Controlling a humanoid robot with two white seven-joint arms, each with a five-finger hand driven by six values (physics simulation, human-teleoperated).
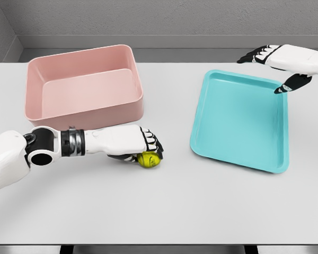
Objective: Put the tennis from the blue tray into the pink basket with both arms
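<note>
A yellow-green tennis ball [147,159] lies on the white table just in front of the pink basket [85,108], under my left hand [148,149], whose fingers curl over and around it. The pink basket sits at the back left and holds nothing I can see. The blue tray [238,120] lies at the right with nothing in it. My right hand [273,66] hovers over the tray's far right corner, fingers spread and holding nothing.
The white table [159,206] ends at a front edge near the bottom of the view. A grey wall runs behind the table.
</note>
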